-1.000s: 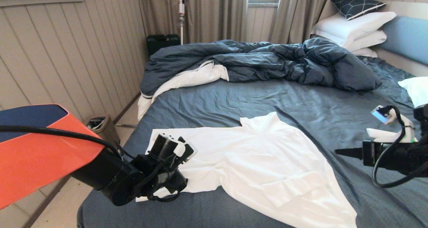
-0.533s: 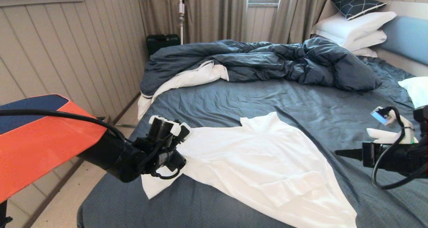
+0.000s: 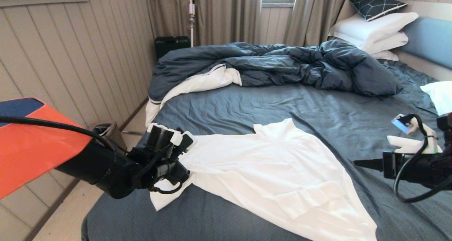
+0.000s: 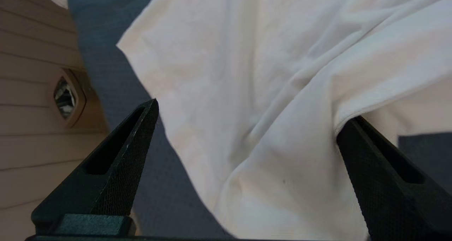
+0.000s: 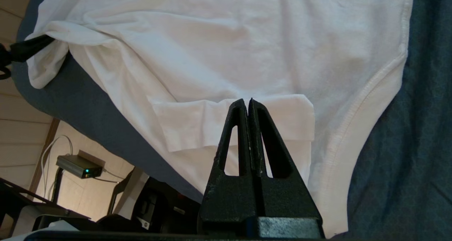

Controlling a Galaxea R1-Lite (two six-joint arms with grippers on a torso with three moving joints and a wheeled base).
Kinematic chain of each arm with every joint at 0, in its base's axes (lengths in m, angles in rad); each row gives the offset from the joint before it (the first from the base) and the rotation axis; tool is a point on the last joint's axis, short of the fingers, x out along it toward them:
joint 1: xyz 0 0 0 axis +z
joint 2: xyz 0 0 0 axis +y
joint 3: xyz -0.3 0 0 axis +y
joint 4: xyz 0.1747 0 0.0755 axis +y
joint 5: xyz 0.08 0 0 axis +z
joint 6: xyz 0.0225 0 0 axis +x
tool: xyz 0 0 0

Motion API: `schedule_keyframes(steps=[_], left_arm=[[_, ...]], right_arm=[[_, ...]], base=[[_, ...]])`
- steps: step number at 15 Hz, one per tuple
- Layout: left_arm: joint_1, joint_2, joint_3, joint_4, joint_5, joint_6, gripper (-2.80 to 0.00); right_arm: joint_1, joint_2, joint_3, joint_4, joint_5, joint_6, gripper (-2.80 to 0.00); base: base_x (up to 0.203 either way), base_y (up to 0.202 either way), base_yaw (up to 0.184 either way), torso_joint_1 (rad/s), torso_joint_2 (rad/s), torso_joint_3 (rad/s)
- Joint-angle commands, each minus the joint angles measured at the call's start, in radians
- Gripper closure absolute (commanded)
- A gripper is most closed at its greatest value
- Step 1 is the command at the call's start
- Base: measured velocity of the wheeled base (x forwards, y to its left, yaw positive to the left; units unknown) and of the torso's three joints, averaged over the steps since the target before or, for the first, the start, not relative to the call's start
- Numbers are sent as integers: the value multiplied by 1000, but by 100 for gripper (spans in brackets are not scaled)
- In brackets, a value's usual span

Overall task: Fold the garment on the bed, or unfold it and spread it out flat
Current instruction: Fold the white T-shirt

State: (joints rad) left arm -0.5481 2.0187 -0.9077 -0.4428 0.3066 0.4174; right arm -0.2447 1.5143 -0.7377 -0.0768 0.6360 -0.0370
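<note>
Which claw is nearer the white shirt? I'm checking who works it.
Left. The left claw is open right over the shirt's edge; the right claw, shut, hovers beside its other side.

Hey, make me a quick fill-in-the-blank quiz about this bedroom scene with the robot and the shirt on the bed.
1. The garment spread on the bed is plain ____ in colour.
2. The left gripper has its fingers wide ____ at the garment's edge.
3. The right gripper has its fingers ____ together.
4. The rumpled duvet is dark ____.

Missing words: white; open; shut; blue
</note>
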Motion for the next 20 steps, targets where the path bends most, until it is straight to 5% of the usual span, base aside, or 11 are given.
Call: schedule_keyframes(steps=[1,6,20], left_arm=[[-8,-72,14,6,1,2,-280],[-26,-130,147,43,2,-2,-280],[-37,-123,93,42,-20,-7,-280]], right_arm=[[2,-5,4,-1,4,-1,0],[4,-8,12,-1,4,-8,0],[2,9,11,-1,10,-18,0]], base=[[0,0,0,0,0,0],[0,0,0,0,0,0],[0,0,0,0,0,0]])
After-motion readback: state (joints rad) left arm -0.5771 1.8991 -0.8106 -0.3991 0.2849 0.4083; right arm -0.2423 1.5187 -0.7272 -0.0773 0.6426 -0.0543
